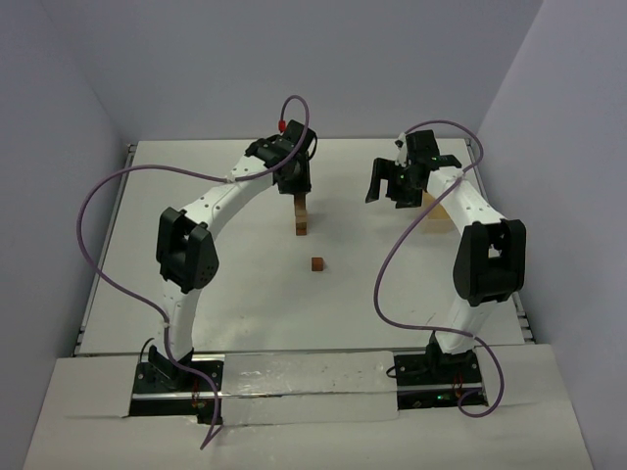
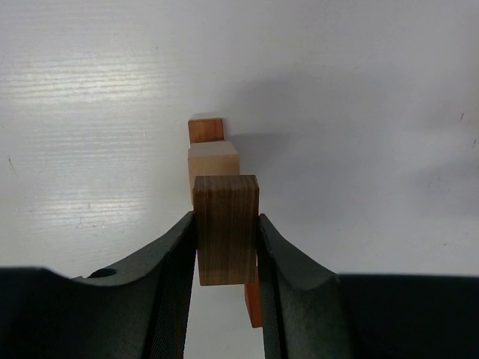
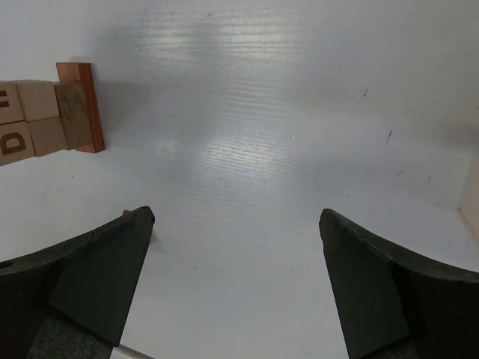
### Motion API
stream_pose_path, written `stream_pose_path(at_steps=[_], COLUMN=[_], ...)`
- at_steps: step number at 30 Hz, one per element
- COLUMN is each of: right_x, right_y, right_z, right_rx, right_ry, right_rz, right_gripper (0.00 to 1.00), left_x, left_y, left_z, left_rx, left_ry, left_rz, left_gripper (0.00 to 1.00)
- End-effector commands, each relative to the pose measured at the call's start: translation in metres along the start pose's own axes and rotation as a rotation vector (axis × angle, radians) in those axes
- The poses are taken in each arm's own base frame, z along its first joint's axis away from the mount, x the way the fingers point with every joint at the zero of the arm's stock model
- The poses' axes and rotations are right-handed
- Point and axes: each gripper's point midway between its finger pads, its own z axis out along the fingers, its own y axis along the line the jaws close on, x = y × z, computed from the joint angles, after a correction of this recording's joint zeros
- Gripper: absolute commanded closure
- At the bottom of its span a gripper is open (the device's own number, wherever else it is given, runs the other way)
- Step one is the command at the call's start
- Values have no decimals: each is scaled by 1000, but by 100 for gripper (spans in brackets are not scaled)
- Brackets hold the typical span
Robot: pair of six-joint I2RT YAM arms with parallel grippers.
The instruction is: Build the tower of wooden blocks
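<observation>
Where the tower (image 1: 301,219) stands, one tan block (image 3: 13,142) reads D.

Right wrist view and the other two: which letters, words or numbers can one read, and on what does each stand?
"D": on a pale wood block at the left edge of the right wrist view, turned on its side.
Unreadable: a dark mark on the neighbouring block, cut off by the picture's edge.
Top and left wrist views: no text.

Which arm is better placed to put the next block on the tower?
Left. The left gripper holds a dark block directly over the tower; the right gripper is open, empty and off to the side.
</observation>
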Motion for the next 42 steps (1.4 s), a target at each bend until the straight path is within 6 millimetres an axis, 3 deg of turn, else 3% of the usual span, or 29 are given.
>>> stream_pose_path(at_steps=[1,13,30,42], right_x=[-17,-18,-18,-18], right_y=[3,2,3,3], right_z=[-9,-8,-6,-4], right_rx=[0,-1,-7,-7], right_ry=[-45,-43,-37,-33], right_rz=[-1,2,5,4], right_gripper=[0,0,0,0], left_x=[-5,-5,-12,-11], left_y=[-3,-4,-1,-2], left_z=[-3,3,8,8], left_rx=[26,17,-7,1], left_ry=[-12,-9,-26,-19], left_rz=[-25,-16,-19,-20], left_gripper=[98,89,89,82])
